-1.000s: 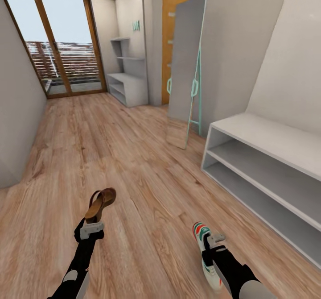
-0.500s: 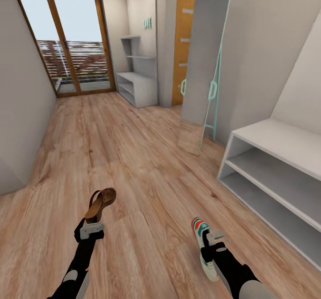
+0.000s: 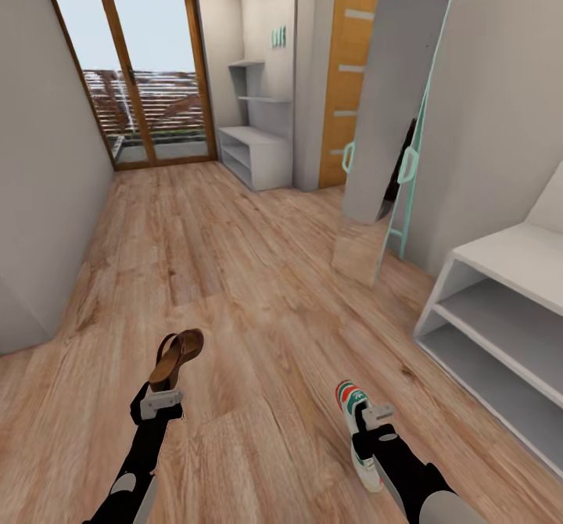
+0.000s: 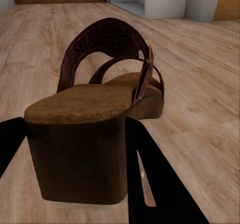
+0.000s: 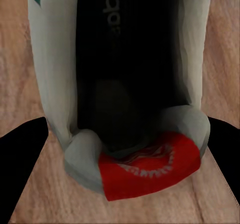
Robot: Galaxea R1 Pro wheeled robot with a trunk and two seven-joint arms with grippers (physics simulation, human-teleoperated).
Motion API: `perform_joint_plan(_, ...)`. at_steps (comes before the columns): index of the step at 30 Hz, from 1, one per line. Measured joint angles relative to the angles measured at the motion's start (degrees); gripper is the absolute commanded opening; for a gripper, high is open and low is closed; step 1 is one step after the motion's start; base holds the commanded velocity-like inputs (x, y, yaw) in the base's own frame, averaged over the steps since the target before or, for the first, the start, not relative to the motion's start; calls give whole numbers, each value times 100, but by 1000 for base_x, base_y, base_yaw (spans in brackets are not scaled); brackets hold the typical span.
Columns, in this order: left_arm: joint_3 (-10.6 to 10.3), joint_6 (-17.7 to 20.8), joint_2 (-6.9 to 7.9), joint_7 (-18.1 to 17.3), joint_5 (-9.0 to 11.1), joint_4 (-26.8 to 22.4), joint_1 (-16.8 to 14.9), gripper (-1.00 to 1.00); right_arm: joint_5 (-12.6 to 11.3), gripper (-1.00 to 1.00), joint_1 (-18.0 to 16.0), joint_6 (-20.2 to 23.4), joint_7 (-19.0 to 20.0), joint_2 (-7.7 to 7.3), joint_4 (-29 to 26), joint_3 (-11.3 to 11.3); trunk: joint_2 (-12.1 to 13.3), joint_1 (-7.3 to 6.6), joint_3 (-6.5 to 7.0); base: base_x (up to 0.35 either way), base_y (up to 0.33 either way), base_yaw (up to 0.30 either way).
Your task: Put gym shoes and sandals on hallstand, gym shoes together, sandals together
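Sandal (image 3: 177,358): held up above the corridor floor (image 3: 234,274) by the left gripper (image 3: 160,400), toe pointing away from the robot. The left wrist view shows what the head view cannot: the block heel (image 4: 75,159) sits between the two dark fingers (image 4: 150,179), pressed on both sides, with the dark strap (image 4: 107,43) arching over the tan insole.
Gym shoe (image 3: 358,438): held in the right gripper (image 3: 374,422), teal and red toe pointing forward, white sole side showing in the head view. The right wrist view looks into its dark opening, with a red heel tab (image 5: 150,169) and dark fingers (image 5: 22,159) pressed on either side.
Hallstand (image 3: 500,305): at the right, well apart from both shoes, its two open shelves bare.
Mirror (image 3: 391,117): leaning on the right wall beyond the hallstand.
Glass door (image 3: 148,78): at the corridor's far end.
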Motion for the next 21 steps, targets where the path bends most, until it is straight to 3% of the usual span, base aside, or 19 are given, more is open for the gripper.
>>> perform_joint_plan(21,7,0,0,0,-1,0,0,-100,0,-100,0,2,0,1,-9,0,0,0,-9,347,143,24)
